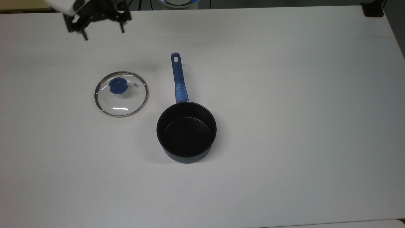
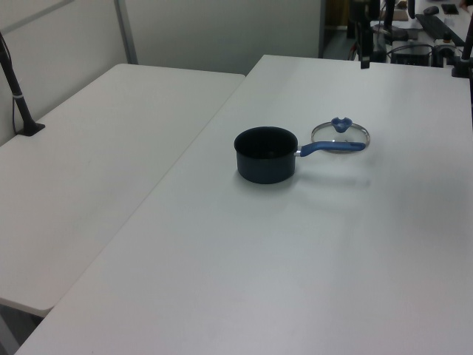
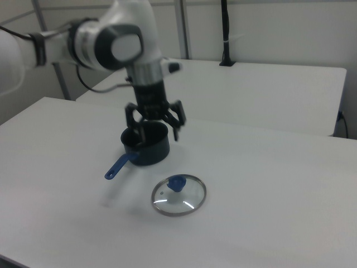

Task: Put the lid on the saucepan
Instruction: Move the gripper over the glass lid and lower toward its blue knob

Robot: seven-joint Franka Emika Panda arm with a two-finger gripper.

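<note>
On the white table (image 1: 284, 95), going from the top view's left to its right, the gripper (image 1: 102, 31) comes first, hanging in the air near the far edge with its two black fingers (image 1: 84, 34) spread apart and nothing between them. Below it in the top view the lid (image 1: 121, 94) lies flat on the tabletop, blue knob up, well apart from the gripper. Just beside the lid, to the top view's right, stands the saucepan (image 1: 186, 132), open and upright, its black inside bare, its blue handle (image 1: 178, 77) pointing toward the far edge. In the right view the gripper (image 3: 156, 125) hangs in front of the saucepan (image 3: 148, 146).
</note>
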